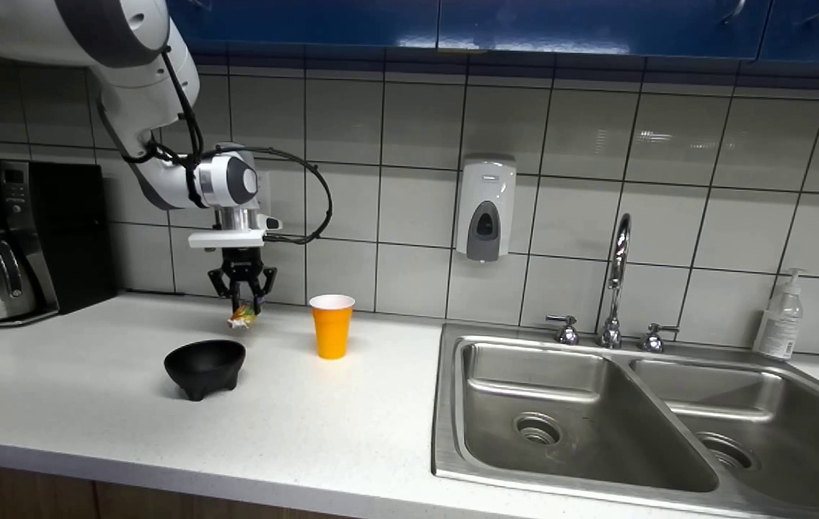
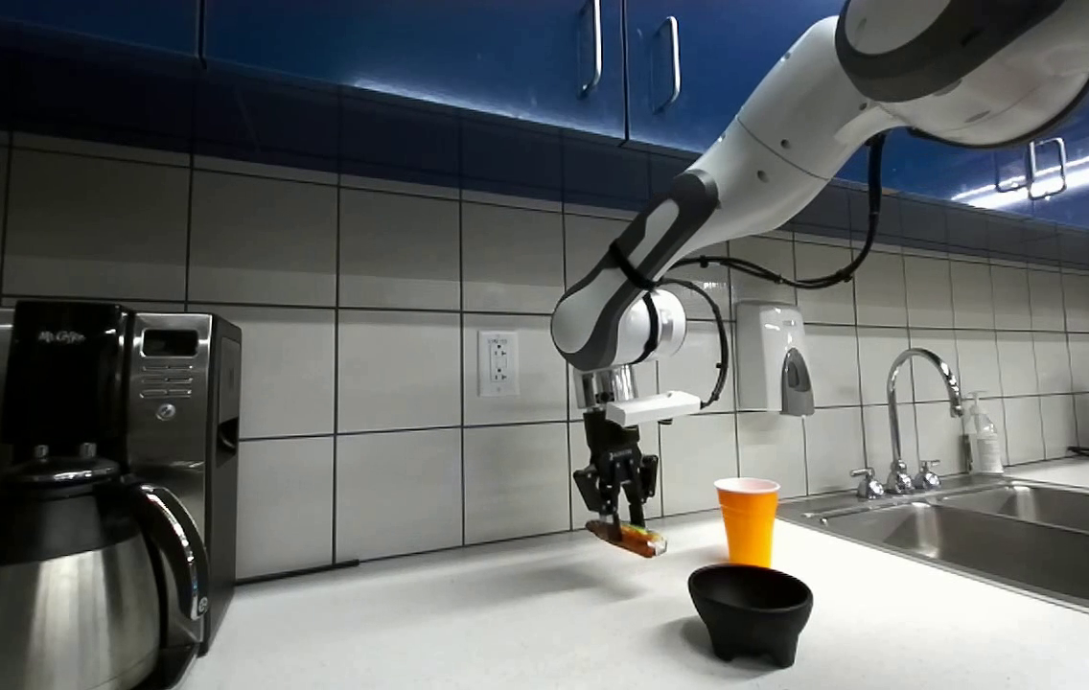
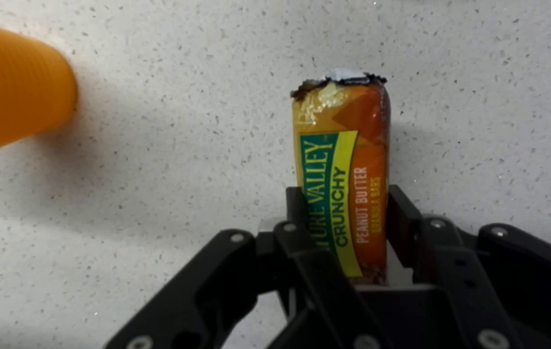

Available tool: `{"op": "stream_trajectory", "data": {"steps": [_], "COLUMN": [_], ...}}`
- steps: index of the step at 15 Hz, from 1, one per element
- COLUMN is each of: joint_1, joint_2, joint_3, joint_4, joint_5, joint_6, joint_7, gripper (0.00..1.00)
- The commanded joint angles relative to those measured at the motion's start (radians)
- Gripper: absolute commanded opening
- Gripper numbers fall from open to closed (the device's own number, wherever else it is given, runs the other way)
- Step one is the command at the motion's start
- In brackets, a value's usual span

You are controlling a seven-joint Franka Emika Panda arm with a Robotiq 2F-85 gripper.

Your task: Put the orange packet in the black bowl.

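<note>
The orange packet (image 3: pixel 338 145) is a granola bar in a yellow-orange wrapper with green lettering. My gripper (image 3: pixel 342 203) is shut on its sides, with one finger on each long edge. In both exterior views the gripper (image 1: pixel 246 306) (image 2: pixel 625 522) points down and holds the packet (image 1: pixel 241 317) (image 2: pixel 640 541) a little above the counter, tilted slightly. The black bowl (image 1: pixel 205 367) stands upright on small feet, nearer the counter's front edge than the gripper. It also shows in an exterior view (image 2: pixel 751 613), and its inside looks dark. In the wrist view the bowl is not clearly visible.
An orange cup (image 1: pixel 332 328) (image 2: pixel 749 522) stands upright near the gripper and shows at the left in the wrist view (image 3: pixel 13 87). A coffee maker (image 1: pixel 63 238) (image 2: pixel 171 412) stands by the tiled wall. A steel sink (image 1: pixel 449 404) lies beyond the cup.
</note>
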Motion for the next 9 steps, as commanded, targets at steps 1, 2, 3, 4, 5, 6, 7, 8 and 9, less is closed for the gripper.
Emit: {"op": "stream_trajectory", "data": {"steps": [1, 2, 3, 4, 5, 6, 7, 8, 9], "joint_1": [-0.004, -0.004, -0.005, -0.006, -0.006, -0.008, -0.008, -0.010, -0.010], "joint_2": [-0.115, -0.134, -0.151, -0.168, -0.183, -0.198, -0.215, -0.232, -0.248], "joint_3": [0.002, 0.002, 0.003, 0.003, 0.004, 0.005, 0.004, 0.005, 0.004], "joint_4": [-0.119, -0.138, -0.157, -0.177, -0.198, -0.218, -0.244, -0.267, -0.291], "joint_5": [-0.008, -0.007, -0.007, -0.007, -0.006, -0.005, -0.006, -0.005, -0.007], "joint_6": [0.036, 0.041, 0.046, 0.052, 0.057, 0.061, 0.070, 0.076, 0.084], "joint_7": [-0.016, -0.016, -0.017, -0.015, -0.015, -0.016, -0.014, -0.016, -0.015], "gripper": [0.18, 0.18, 0.18, 0.18, 0.18, 0.18, 0.18, 0.18, 0.18]}}
